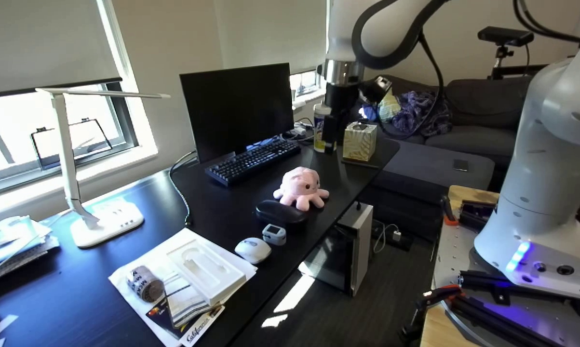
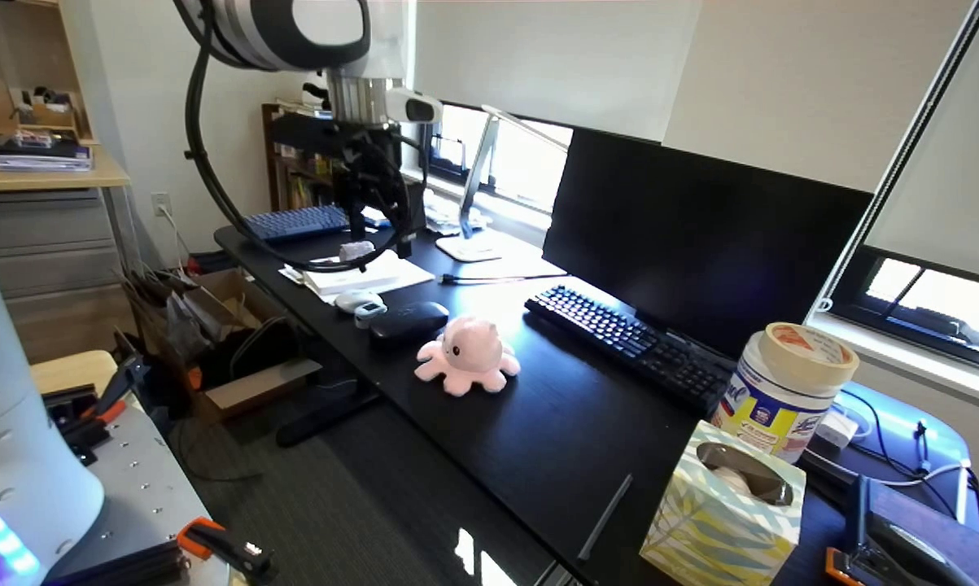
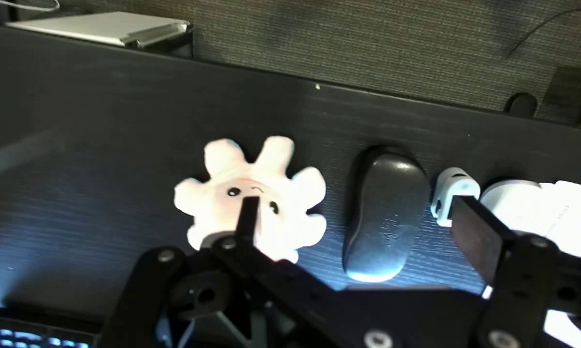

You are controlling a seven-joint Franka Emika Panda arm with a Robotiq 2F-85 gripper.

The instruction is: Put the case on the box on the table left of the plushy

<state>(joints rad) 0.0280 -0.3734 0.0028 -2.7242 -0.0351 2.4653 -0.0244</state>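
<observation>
The black glasses case (image 1: 281,212) lies shut on the glossy black table (image 1: 222,205), beside the pink octopus plushy (image 1: 300,187). The case (image 2: 408,322) and the plushy (image 2: 469,356) also show in the other exterior view and in the wrist view, where the case (image 3: 389,212) is right of the plushy (image 3: 256,203). The tan-yellow patterned box (image 1: 360,141), with a tissue opening on top, stands at the table's far end; it is out of the wrist view. My gripper (image 3: 358,200) is open and empty above the table, its fingers framing the case from above, without touching it.
A small white gadget (image 1: 275,234) and a white mouse (image 1: 253,250) lie by the case. Papers with a white tray (image 1: 205,270) lie further along. A keyboard (image 2: 619,342) and monitor (image 2: 692,244) stand behind the plushy. A wipes tub (image 2: 774,399) stands beside the box.
</observation>
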